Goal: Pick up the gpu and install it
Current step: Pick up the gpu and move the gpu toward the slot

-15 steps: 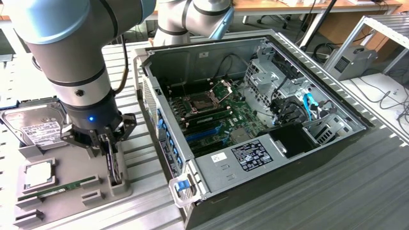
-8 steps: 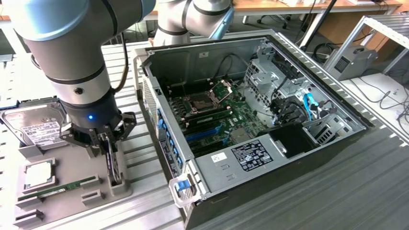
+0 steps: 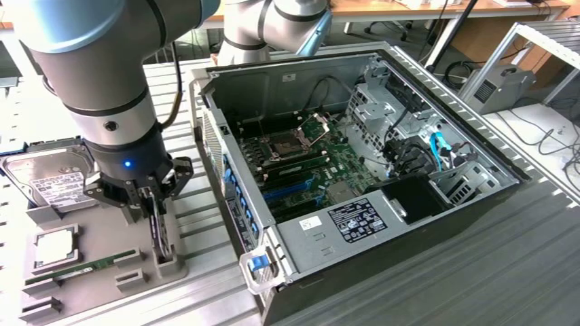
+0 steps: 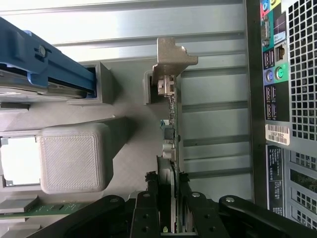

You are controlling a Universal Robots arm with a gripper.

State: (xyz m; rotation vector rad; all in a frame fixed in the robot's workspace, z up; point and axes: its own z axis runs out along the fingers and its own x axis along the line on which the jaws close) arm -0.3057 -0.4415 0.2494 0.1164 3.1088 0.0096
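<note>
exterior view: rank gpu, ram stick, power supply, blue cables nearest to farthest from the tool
1. gpu: gripped by the tool, upright in the tray.
2. ram stick: on the tray, exterior view's left.
3. power supply: inside the case.
4. blue cables: case's far side, exterior view's right.

Looks like a robot lab or workshop. Has a big grey robot arm (image 3: 100,88) over a metal table (image 3: 507,272), an open computer case (image 3: 272,88), a tray (image 3: 95,227) of computer parts, wooden desks (image 3: 408,10) at the back and loose cables (image 3: 548,139).
</note>
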